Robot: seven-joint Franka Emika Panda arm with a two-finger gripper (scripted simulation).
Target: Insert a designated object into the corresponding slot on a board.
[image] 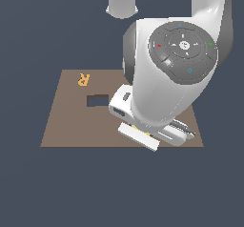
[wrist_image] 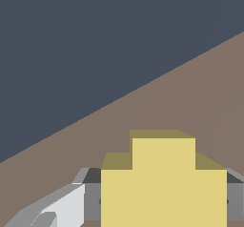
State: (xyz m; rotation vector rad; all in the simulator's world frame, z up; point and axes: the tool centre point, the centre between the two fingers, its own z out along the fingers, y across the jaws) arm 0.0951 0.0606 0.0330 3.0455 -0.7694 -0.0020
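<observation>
Between gripper [wrist_image: 164,202] fingers [wrist_image: 57,209] sits yellow cross [wrist_image: 164,183], clamped on both sides, w/ brown board [wrist_image: 190,97] beyond; arm hides it mostly in exterior view.

The board [image: 66,126] lies flat on the table [image: 28,183]. The letter R [image: 84,79] lies on the board near its far edge, toward the exterior view's left. The rectangular cut-out [image: 97,100] is in the board just in front of the letter R, a little toward the exterior view's right. The arm [image: 167,78] reaches down over the board's side on the exterior view's right. The claw [image: 157,134] is low over the board near its front edge. The cross piece [wrist_image: 164,188] sits between the claw's fingers [wrist_image: 62,207], above the board.
</observation>
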